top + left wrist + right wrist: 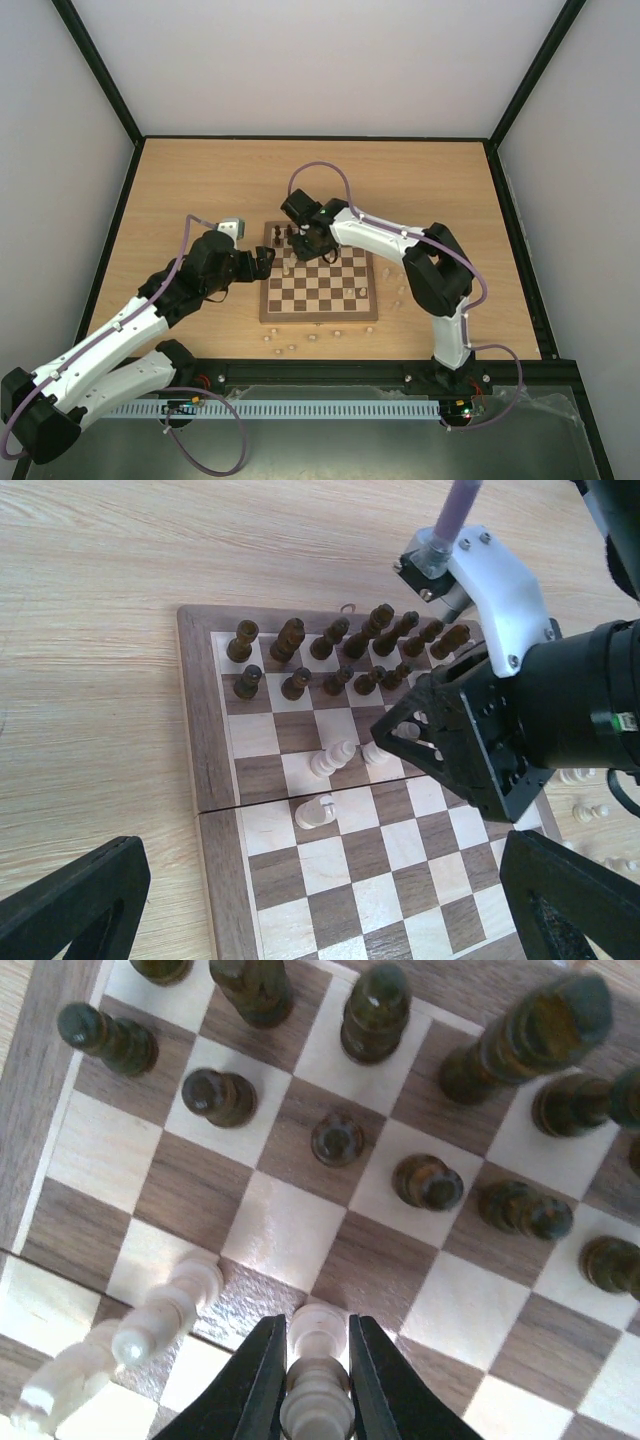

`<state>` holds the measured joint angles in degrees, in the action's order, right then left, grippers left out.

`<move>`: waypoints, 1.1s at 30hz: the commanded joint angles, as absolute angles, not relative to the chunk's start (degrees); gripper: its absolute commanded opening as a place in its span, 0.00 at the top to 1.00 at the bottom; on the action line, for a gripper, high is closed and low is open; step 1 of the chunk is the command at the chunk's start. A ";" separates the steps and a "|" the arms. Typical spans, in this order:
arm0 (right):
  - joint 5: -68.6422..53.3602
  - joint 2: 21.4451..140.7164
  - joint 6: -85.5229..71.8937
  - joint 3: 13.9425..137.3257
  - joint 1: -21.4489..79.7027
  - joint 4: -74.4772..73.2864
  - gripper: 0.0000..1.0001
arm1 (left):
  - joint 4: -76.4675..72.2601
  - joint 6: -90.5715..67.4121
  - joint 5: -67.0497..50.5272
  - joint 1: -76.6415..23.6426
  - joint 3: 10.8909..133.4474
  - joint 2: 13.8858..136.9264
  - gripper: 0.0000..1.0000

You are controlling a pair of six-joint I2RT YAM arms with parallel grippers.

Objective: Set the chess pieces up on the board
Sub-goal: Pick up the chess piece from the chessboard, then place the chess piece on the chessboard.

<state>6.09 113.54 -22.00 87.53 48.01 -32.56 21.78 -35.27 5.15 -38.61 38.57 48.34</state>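
Note:
The board [320, 313] lies mid-table, also in the left wrist view [217, 780]. Dark chess pieces [330, 645] stand in two rows along its far side, and show in the right wrist view [337, 1140]. My right gripper [316, 1336] is shut on a pale piece [318, 1400] whose base is at the board, near the dark rows; it also shows from above [294, 256]. A second pale piece [150, 1325] stands beside it. A third [315, 810] stands upright. My left gripper [320, 920] is open and empty over the board's left edge [264, 263].
Several loose pale pieces lie on the table in front of the board [290, 346] and to its right [397, 292]. One pale piece [362, 292] stands on the board's right half. The right arm [520, 710] reaches across the board's far side.

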 commanded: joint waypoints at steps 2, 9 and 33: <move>7.05 106.36 -22.51 83.83 48.44 -36.87 0.83 | 21.77 -35.38 5.71 -38.67 38.11 48.28 0.01; 8.61 96.58 -23.99 76.40 50.83 -38.21 0.82 | 21.90 -35.55 6.10 -38.68 38.76 49.15 0.01; 8.36 85.35 -26.25 63.16 52.76 -36.96 0.61 | 22.06 -36.78 6.31 -38.72 39.90 50.73 0.01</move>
